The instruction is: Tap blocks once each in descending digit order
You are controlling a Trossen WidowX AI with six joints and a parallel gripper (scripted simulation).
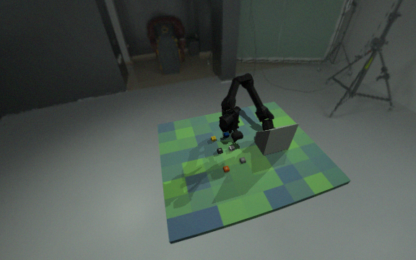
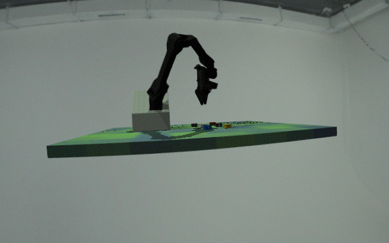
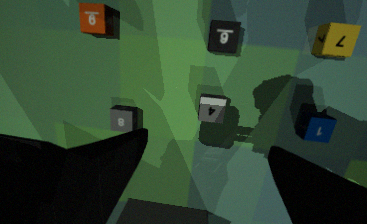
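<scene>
My gripper (image 1: 237, 136) (image 2: 202, 103) (image 3: 207, 143) is open and empty, pointing down high above the blocks. In the wrist view, the grey block (image 3: 121, 119) (image 1: 243, 160) showing 8 is by the left fingertip. The white block (image 3: 212, 109) (image 1: 232, 148), 4, lies between and beyond the fingertips. The blue block (image 3: 319, 129) (image 2: 207, 127), 1, is beyond the right fingertip. Farther are the orange block (image 3: 94, 19) (image 1: 226, 168), apparently an underlined 6, the black block (image 3: 224, 37) (image 1: 219, 150), apparently an underlined 9, and the yellow block (image 3: 340, 40) (image 1: 214, 139), 7. Digits appear upside down.
A pale box (image 1: 281, 140) (image 2: 150, 121) stands at the arm's base on the green and blue patchwork table (image 1: 245, 209) (image 2: 90, 150). The arm's shadow falls around the white and blue blocks. Several blocks sit close together, with gaps between them.
</scene>
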